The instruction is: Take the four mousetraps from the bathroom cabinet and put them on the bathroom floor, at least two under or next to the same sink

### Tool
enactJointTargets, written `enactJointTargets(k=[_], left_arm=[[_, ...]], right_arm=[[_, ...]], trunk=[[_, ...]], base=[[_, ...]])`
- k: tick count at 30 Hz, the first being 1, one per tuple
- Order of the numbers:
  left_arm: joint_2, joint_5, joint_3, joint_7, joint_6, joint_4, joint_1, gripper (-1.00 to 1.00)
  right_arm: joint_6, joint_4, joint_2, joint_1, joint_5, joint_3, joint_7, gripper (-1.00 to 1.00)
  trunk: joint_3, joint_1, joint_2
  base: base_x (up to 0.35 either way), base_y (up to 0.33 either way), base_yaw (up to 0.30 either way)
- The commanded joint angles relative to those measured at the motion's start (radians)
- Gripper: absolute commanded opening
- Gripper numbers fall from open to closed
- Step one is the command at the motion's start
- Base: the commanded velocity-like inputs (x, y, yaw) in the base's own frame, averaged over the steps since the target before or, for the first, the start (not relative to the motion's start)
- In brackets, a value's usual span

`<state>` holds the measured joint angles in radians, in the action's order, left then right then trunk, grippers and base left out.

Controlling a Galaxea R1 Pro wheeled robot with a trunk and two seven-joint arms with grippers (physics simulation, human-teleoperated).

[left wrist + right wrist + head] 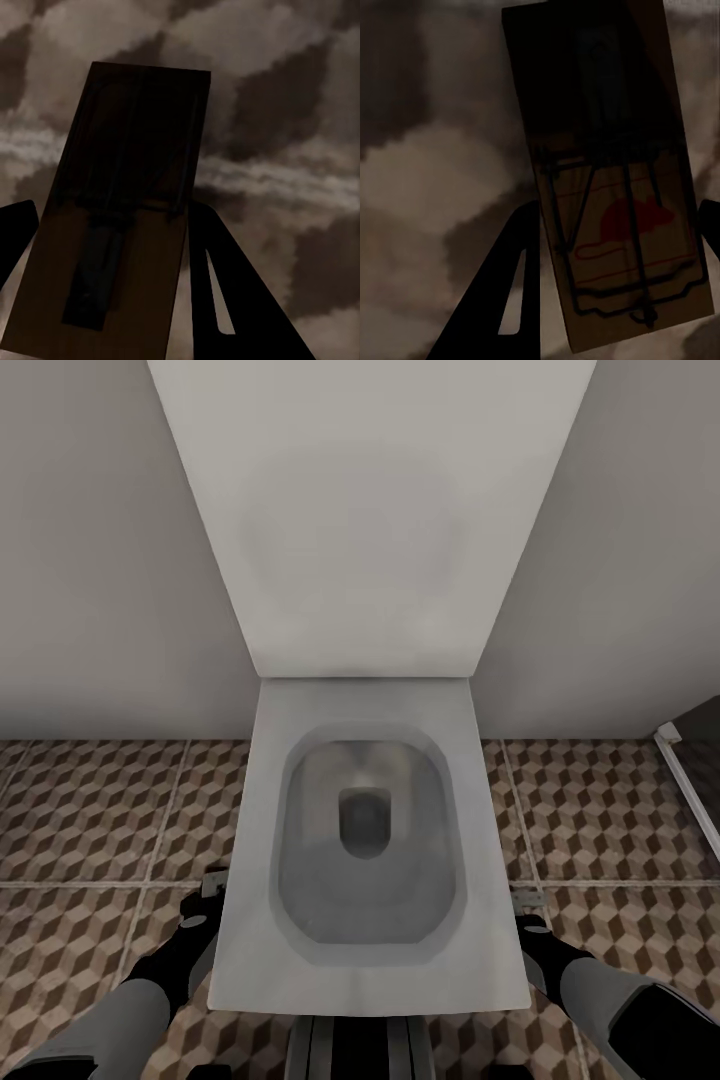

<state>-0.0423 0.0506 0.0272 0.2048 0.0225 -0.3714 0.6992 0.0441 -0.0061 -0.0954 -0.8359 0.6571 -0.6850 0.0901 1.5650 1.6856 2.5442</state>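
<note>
Two claws, left claw (pixel 112 285) and right claw (pixel 615 285), each clamp mousetrap (toilet (pixel 365 840) between).

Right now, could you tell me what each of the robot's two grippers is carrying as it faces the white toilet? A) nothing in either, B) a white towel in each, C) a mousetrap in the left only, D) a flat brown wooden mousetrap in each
D: the left wrist view shows a flat brown wooden mousetrap between the left gripper jaws, and the right wrist view shows a second mousetrap, with a red mouse print, between the right gripper jaws.
</note>
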Motion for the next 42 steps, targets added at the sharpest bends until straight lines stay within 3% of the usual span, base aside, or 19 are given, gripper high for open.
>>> enactJointTargets(k=[1, 3, 4, 42], left_arm=[[0.0, 0.005, 0.0, 0.002, 0.002, 0.0, 0.0, -1.0], [0.0, 0.005, 0.0, 0.002, 0.002, 0.0, 0.0, -1.0], [0.0, 0.005, 0.0, 0.002, 0.002, 0.0, 0.0, -1.0], [-0.002, 0.006, 0.002, 0.002, 0.002, -0.001, 0.0, -1.0]], right_arm=[[0.003, 0.0, 0.0, 0.0, 0.012, -0.005, 0.002, -1.0], [0.004, 0.0, -0.001, 0.0, 0.012, -0.005, 0.002, -1.0], [0.004, 0.0, -0.001, 0.0, 0.012, -0.005, 0.002, 1.0], [0.005, -0.001, -0.004, 0.0, 0.008, -0.005, 0.0, 1.0]], trunk=[[0.0, 0.0, 0.0], [0.0, 0.0, 0.0], [0.0, 0.0, 0.0], [0.0, 0.0, 0.0]], base=[[0.0, 0.0, 0.0], [0.0, 0.0, 0.0], [0.0, 0.0, 0.0], [0.0, 0.0, 0.0]])
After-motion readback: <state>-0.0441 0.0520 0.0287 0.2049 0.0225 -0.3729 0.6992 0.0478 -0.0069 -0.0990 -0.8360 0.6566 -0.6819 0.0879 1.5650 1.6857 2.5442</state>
